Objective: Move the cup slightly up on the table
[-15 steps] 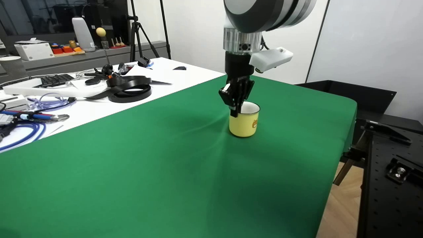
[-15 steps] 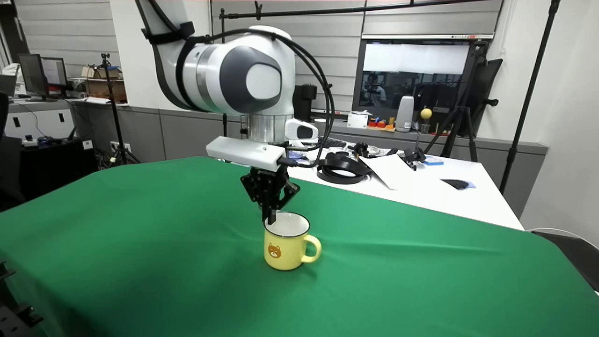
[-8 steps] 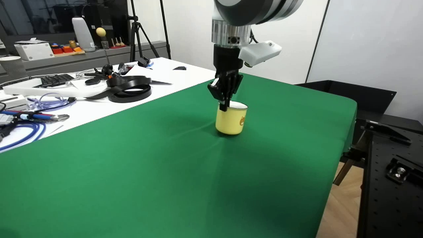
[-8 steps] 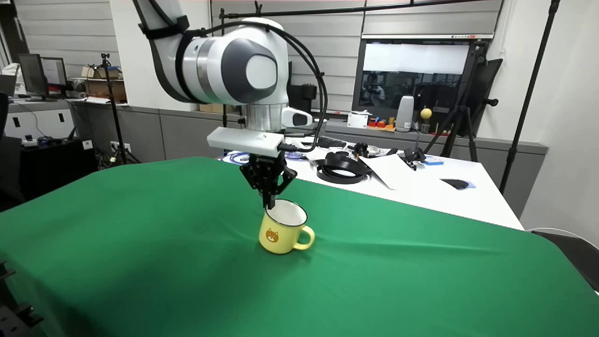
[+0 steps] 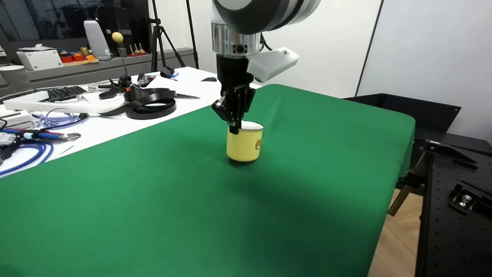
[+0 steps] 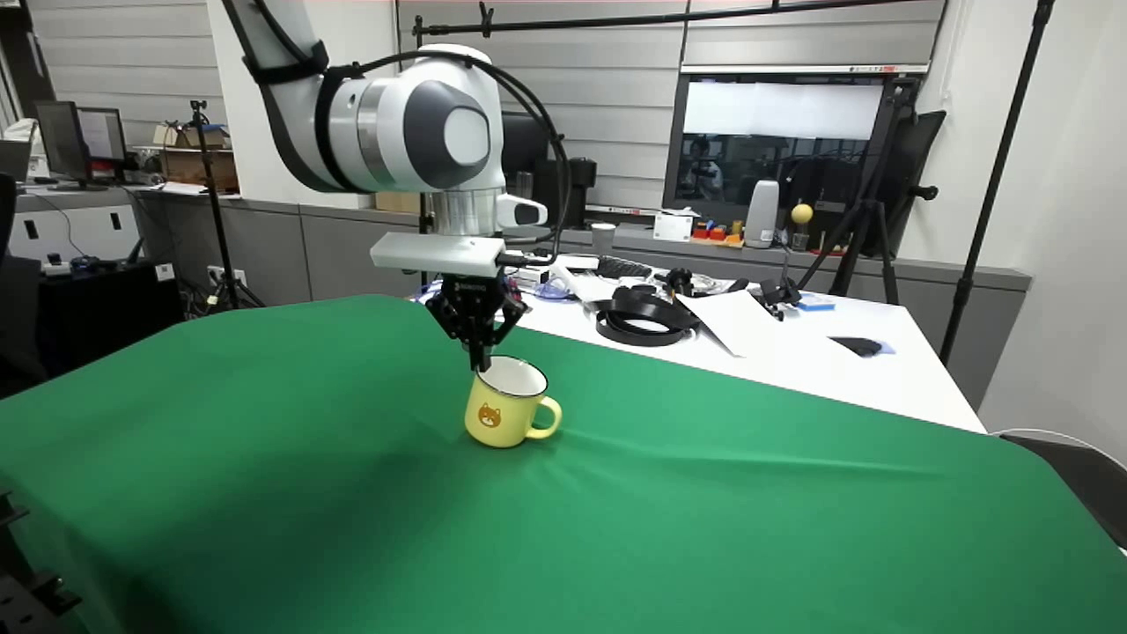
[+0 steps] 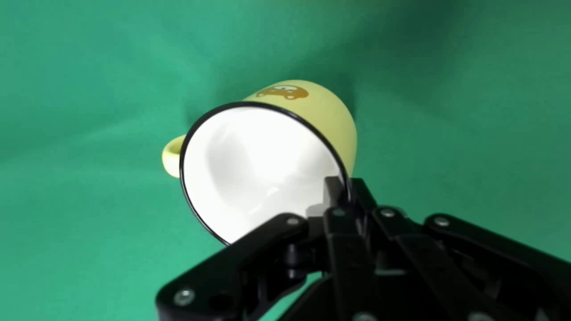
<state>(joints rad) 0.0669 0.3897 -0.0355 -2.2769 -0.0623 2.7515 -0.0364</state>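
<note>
The cup (image 5: 244,145), a small pale-yellow mug with a white inside and dark rim, shows in both exterior views (image 6: 491,412). It tilts slightly, and a dark shadow lies under its base; I cannot tell whether it touches the cloth. My gripper (image 5: 235,129) points down at its rim and also shows in an exterior view (image 6: 481,359). In the wrist view the gripper (image 7: 347,189) is shut on the rim of the cup (image 7: 328,116), one finger inside and one outside. The handle points away from the fingers. The table (image 5: 146,223) has green cloth.
A white table (image 5: 215,90) with black straps (image 5: 152,104), cables and tools adjoins the green table's edge. A black perforated rail (image 5: 453,227) stands beside the opposite edge. The green cloth has a few folds (image 6: 748,462).
My gripper and the cup have moved together, leftward in both exterior views and also farther back in one of them. The cup has gone from upright to slightly tilted. The grip stays on the rim.
</note>
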